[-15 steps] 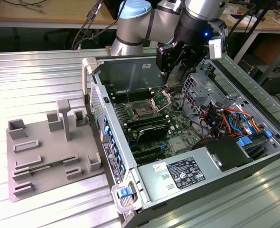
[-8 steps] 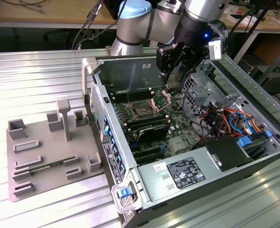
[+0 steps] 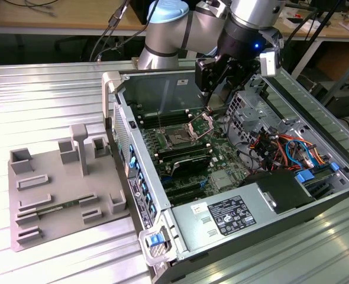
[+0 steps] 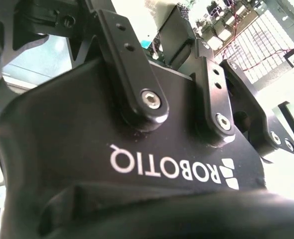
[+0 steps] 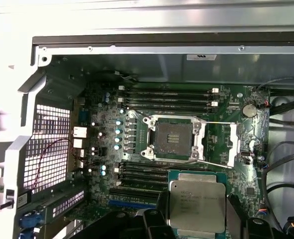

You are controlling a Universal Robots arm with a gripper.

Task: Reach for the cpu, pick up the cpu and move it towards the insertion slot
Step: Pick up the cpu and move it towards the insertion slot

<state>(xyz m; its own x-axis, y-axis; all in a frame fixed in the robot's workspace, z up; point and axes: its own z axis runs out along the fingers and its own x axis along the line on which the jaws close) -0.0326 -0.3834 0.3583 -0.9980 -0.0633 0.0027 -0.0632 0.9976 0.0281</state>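
Observation:
The cpu [image 5: 197,203], a flat square chip with a silvery top and thin green rim, sits level between two dark fingers [image 5: 162,211] in the first wrist view. My gripper [image 5: 197,215] is shut on the chip's two opposite edges. The insertion slot [image 5: 173,138] lies just beyond the chip on the green board. Its centre is dark and its metal bracket [image 5: 225,144] is swung open to one side. In the exterior view my gripper [image 3: 216,97] hangs inside the open computer case, a little above and behind the insertion slot [image 3: 177,138]. The second wrist view shows the gripper's black body [image 4: 137,149] from close up.
Long black memory slots [image 5: 167,94] flank the socket on both sides. A drive cage [image 3: 251,109] and coloured cables [image 3: 284,148] crowd the exterior view's right. A power supply [image 3: 230,216] sits at the case's near end. A grey fixture plate [image 3: 62,183] lies on the table at the left.

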